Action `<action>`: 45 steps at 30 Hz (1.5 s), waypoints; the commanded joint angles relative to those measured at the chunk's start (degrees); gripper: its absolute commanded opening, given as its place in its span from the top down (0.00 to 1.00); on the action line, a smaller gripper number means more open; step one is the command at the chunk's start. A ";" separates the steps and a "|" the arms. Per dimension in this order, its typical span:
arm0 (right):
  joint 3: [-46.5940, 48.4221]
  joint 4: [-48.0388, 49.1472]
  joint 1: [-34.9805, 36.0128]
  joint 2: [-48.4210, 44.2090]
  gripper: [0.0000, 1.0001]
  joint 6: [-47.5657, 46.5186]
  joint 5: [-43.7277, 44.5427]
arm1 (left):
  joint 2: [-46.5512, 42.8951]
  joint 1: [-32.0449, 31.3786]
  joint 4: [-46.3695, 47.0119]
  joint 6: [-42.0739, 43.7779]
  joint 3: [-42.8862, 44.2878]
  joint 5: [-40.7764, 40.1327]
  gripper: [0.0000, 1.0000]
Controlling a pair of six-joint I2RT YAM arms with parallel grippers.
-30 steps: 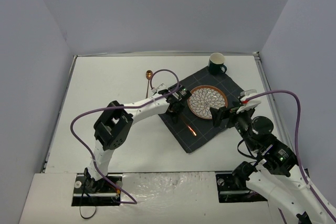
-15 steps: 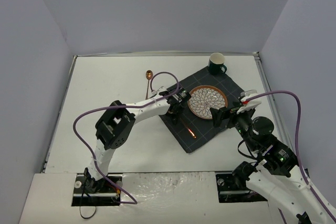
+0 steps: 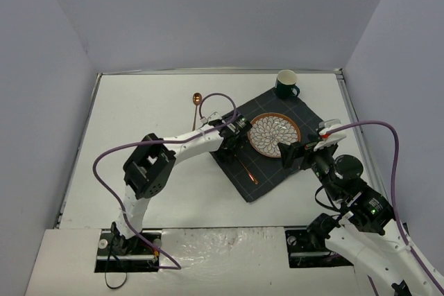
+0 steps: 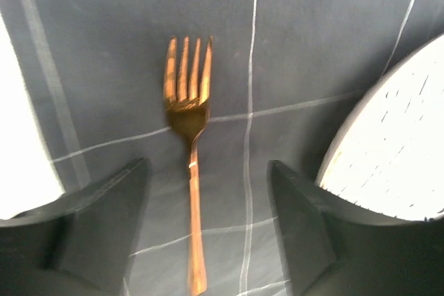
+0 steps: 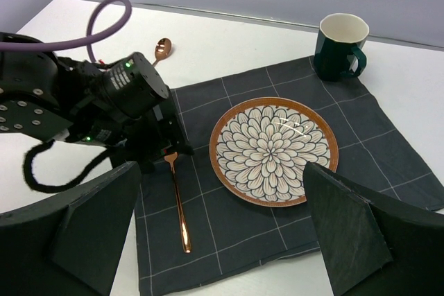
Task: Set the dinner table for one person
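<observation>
Your left fingers [image 4: 207, 168] stand apart, one on each side of the fork's handle, and there is a clear gap between each finger and the metal, so nothing is gripped. The copper-coloured fork [image 4: 187, 102] lies flat on the dark grey cloth [image 4: 312, 46], with its tines pointing away from the left wrist camera. It lies just left of the plate [image 3: 275, 134] without touching it.

Your right fingers [image 5: 220, 171] are spread wide and hold nothing. They hang above the near right part of the cloth and face the plate.

The patterned plate, with its brown rim, sits near the middle of the cloth. A dark green mug [image 3: 286, 84] with a pale inside stands upright at the cloth's far corner, its handle turned to the right in the top view.

The white worktop [image 3: 152, 109] fills the floor of the enclosure and carries everything. The cloth lies on its right half, turned at an angle. A copper spoon [image 3: 196, 102] rests on the bare worktop, off the cloth to the far left, with its bowl towards the back wall.
</observation>
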 commanded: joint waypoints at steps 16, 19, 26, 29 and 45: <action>3.23 2.87 0.13 5.33 0.00 -5.38 -4.19 | -25.75 25.79 19.88 59.21 -10.52 14.39 0.03; 3.49 3.02 0.13 6.00 0.00 -6.08 -5.00 | -23.65 30.81 25.40 64.18 -8.46 25.57 0.03; 4.06 3.30 0.13 7.54 0.00 -7.84 -7.43 | -10.18 35.59 21.77 75.14 4.48 38.22 0.07; 3.64 3.21 0.13 7.19 0.00 -7.66 -8.30 | -4.36 37.51 20.69 77.77 9.99 42.84 0.11; 3.10 3.30 0.13 8.98 0.00 -7.01 -9.45 | 17.54 43.14 16.16 80.45 28.19 54.93 0.28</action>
